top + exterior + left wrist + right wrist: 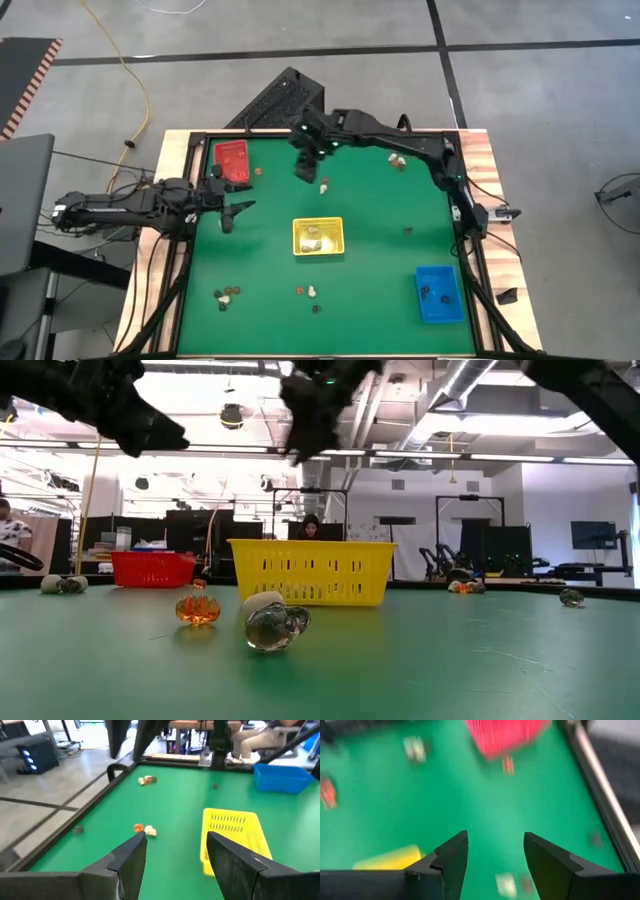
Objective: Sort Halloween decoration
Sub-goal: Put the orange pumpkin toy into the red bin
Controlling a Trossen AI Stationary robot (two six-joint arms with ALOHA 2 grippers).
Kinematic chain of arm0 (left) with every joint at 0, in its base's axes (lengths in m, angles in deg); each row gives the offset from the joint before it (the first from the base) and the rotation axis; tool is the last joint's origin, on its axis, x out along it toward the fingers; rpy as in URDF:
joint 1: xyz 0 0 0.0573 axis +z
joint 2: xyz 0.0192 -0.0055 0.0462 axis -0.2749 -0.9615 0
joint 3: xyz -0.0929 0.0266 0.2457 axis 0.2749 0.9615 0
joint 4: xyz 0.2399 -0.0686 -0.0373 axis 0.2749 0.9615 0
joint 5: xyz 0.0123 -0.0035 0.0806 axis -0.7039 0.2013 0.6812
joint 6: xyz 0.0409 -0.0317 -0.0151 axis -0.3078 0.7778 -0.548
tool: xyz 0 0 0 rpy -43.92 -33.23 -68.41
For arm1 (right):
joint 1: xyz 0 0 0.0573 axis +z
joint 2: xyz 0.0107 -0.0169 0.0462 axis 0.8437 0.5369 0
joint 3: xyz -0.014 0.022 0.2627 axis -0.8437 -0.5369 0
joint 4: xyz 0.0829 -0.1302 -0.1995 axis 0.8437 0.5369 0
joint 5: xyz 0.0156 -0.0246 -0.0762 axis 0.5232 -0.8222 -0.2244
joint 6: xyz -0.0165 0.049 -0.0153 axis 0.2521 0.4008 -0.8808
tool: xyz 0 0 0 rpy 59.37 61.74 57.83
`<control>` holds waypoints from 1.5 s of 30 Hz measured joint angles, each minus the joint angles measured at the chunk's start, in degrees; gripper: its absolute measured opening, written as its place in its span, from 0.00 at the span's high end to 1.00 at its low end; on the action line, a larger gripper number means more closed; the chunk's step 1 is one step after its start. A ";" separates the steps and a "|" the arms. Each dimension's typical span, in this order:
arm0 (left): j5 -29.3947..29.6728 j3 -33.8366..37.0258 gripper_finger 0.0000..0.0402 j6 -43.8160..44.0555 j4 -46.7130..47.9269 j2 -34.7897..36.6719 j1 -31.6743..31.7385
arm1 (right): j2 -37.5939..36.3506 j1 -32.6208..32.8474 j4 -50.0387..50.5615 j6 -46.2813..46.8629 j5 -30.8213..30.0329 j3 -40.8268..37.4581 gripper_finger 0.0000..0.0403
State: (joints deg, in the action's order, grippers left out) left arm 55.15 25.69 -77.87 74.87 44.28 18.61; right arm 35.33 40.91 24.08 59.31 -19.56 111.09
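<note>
High view showed the right gripper (307, 168) reaching across the far side of the green table (380, 210), sweeping fast and high near a small cream and brown trinket pair (324, 185) just beyond the yellow tray (318, 236). Its fingers stood apart with nothing between them. Left gripper (234, 213) hung over the table's left side near the red tray (232, 162), fingers also spread and empty.

Judged step: approach for a pick, nothing yet lifted. Next move likely calls for taking the right gripper to the table's right side, leaving the pair where it lies.

Trinkets lay scattered: a cluster near the front left (227, 295), a few at front centre (311, 292), another cluster at the far right (397, 160), a lone dark one (408, 231) right of centre. Some already sat in the yellow tray and in the blue tray (438, 293).

Surface: green felt-like mat, wooden border. Low view showed an orange pumpkin trinket (198, 606) and a clear skull-like one (274, 626) in front of the yellow tray. Room behind: open workshop, racks, monitors, a seated person (310, 528).
</note>
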 joint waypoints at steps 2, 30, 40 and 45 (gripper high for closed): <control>-2.64 -0.02 0.51 1.44 -4.46 -3.93 0.00 | -3.02 1.01 7.71 -0.77 -0.10 -0.22 0.45; -18.70 -13.33 0.57 49.78 22.01 -35.03 -32.41 | -52.37 51.52 -38.92 17.88 -47.76 -76.56 0.45; -10.74 -13.35 0.57 51.48 13.22 -48.72 -45.06 | -52.35 51.43 -38.34 14.19 -47.79 -76.41 0.45; -10.95 -13.35 0.57 51.10 13.08 -54.09 -45.40 | -52.33 49.35 -38.49 14.08 -47.77 -76.41 0.45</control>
State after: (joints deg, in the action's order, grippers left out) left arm 44.20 12.33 -26.77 87.96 -9.81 -26.78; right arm -17.00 90.26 -14.41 73.39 -67.33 34.68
